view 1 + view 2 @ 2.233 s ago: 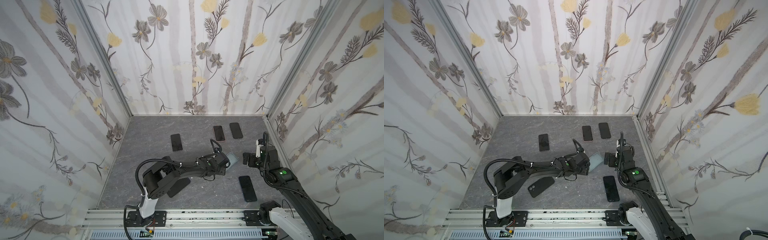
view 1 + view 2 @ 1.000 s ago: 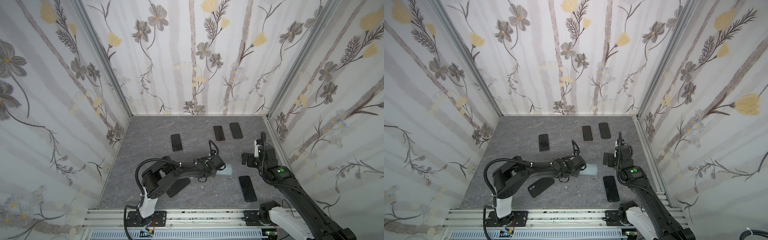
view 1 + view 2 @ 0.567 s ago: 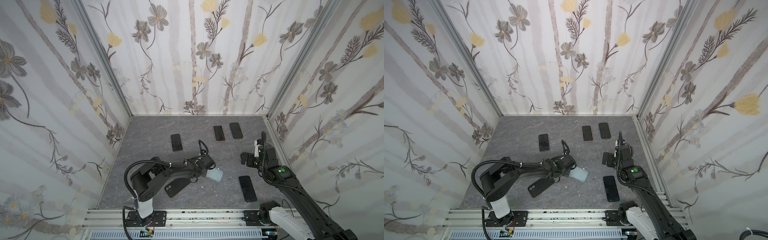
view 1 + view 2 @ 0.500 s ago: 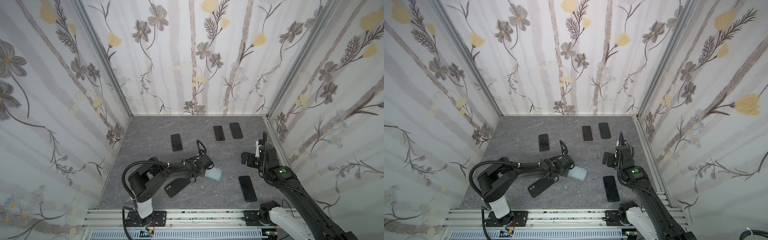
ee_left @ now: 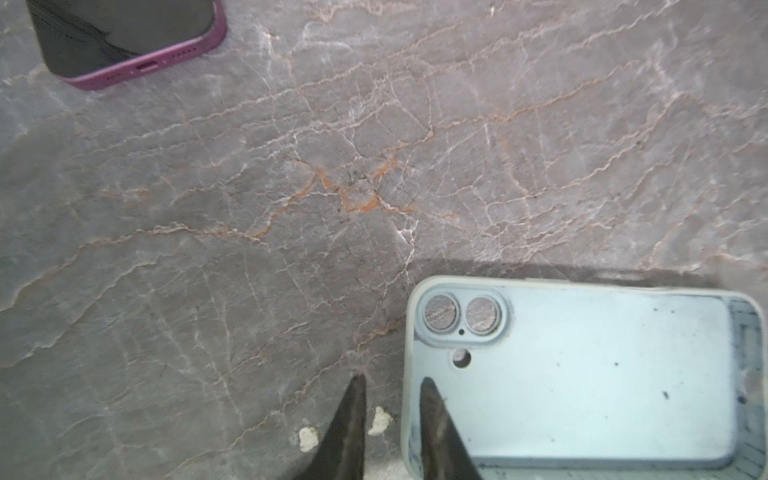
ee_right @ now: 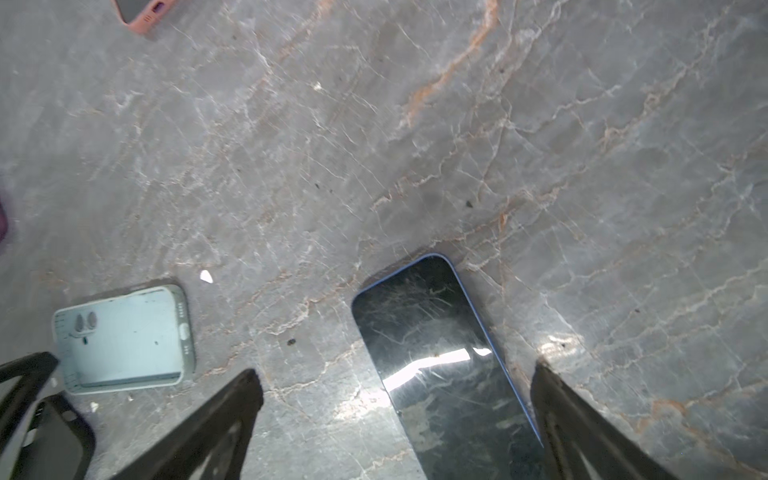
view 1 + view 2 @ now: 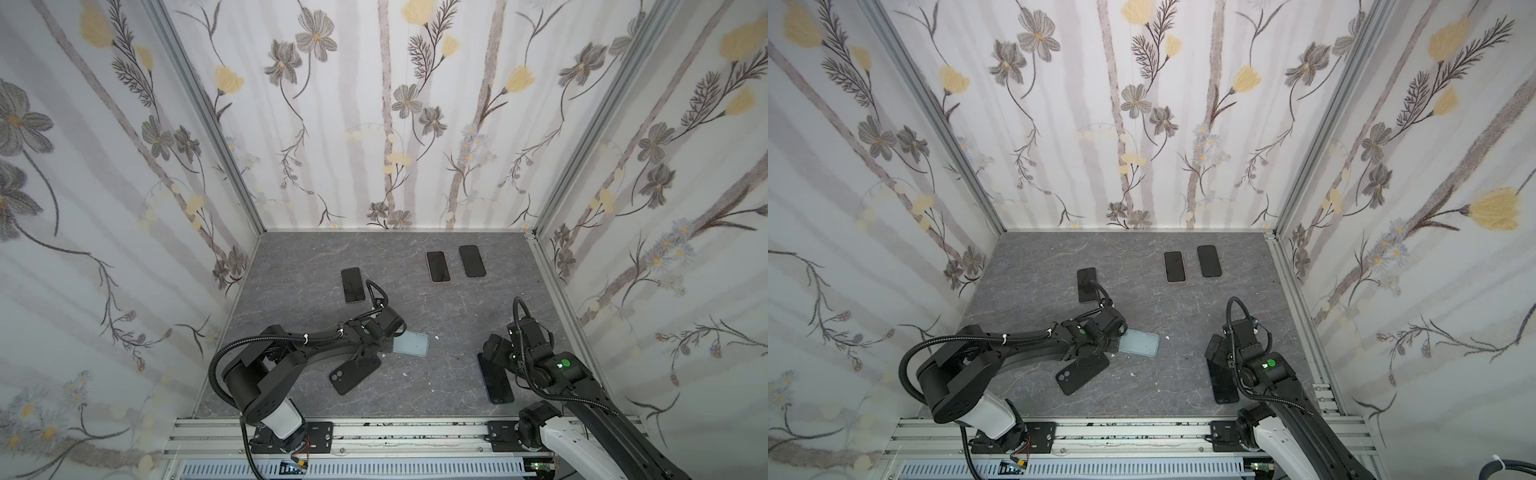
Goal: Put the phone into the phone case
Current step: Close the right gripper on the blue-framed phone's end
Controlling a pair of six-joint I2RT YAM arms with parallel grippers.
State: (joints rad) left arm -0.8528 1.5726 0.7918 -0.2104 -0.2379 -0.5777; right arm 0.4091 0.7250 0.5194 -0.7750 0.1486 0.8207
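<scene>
With our left claw (image 5: 391, 380) barely parted astride the rim of the case (image 5: 582, 374), we should lower our wide-open right claw (image 6: 395, 370) squarely over the long edges of the phone (image 6: 428, 324).

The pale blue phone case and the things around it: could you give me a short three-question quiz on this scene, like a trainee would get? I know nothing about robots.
1. True or false: the pale blue case already has a phone in it.
2. The right fingers are: A) shut on the blue-edged phone; B) wide apart, one on each side of it; C) out of sight.
3. Fill in: through the case's two round camera holes you see the ___.

Key: 1 false, it is empty. 2 B. 3 table.
</scene>
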